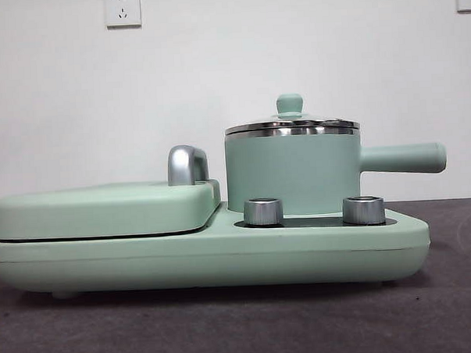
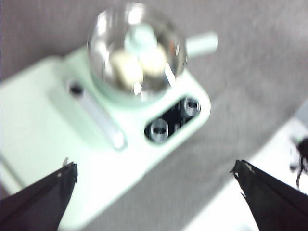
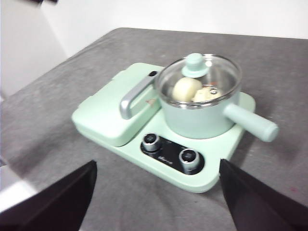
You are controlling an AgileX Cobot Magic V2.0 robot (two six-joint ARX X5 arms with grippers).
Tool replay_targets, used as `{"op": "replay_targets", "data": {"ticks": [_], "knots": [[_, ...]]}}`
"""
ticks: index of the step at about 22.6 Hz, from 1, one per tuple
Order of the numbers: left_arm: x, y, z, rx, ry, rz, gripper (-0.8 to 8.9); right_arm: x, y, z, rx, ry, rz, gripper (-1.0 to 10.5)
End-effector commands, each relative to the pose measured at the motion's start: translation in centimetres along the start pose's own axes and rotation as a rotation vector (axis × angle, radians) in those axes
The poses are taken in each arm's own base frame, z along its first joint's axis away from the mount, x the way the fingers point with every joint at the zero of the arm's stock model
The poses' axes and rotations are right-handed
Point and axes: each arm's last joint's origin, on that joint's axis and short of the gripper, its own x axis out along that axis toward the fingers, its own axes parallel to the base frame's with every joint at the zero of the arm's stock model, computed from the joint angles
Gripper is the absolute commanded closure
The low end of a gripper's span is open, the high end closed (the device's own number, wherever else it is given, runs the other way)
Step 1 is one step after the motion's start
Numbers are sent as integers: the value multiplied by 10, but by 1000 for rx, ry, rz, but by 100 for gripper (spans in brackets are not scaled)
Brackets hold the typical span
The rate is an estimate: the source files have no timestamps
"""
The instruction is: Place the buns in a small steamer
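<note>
Both buns [image 3: 195, 91] sitting inside the small steamer [image 3: 199, 115], lid [image 3: 199, 72] on. Left gripper [image 2: 154, 175] and right gripper [image 3: 156, 175] spread wide, well clear. Only risk now: clipping the handle [image 3: 250, 121] and shifting the pot.

Buns [image 3: 195, 91]: two, both inside the steamer under its lid
Steamer [image 1: 294, 170]: one
Lid [image 3: 198, 72]: one, with one green knob
Steamer handle [image 1: 403, 158]: one
Griddle cover [image 1: 104, 209]: one, with one chrome handle
Control dials [image 1: 263, 211]: two
Wall sockets [image 1: 123, 9]: two
Grippers: two
</note>
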Motion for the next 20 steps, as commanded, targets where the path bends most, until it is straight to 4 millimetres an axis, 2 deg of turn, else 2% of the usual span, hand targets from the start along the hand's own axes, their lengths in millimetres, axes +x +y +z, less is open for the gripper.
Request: {"op": "replay_targets", "data": {"ticks": [1, 5, 7, 12, 13, 14, 15, 16, 17, 18, 20], "knots": [[-1, 2, -38, -12, 115, 5, 283, -2, 2, 2, -15, -5, 52, 542], [-4, 9, -93, -23, 162, 19, 283, -2, 3, 2, -34, 2, 90, 542], [-6, 11, -115, -12, 120, 18, 283, -2, 3, 2, -52, 2, 95, 542], [-7, 14, -155, 15, -223, 7, 290, -1, 3, 2, -82, 0, 95, 572], [-6, 14, -161, 7, -281, 5, 328, -1, 3, 2, -85, 3, 96, 629], [-5, 15, -168, -4, -331, 1, 454, -1, 3, 2, -88, 11, 103, 756], [-5, 16, -174, -15, -370, -4, 686, -1, 3, 1, -88, 16, 102, 944], [-4, 16, -179, -25, -394, -6, 835, 0, 3, 1, -98, 17, 102, 928], [-3, 17, -183, -38, -411, -10, 776, 0, 3, 1, -99, 18, 100, 925], [-2, 17, -188, -48, -418, -13, 810, 1, 3, 2, -100, 19, 98, 926], [-3, 17, -193, -51, -413, -12, 807, 1, 3, 2, -100, 17, 97, 926]]}}
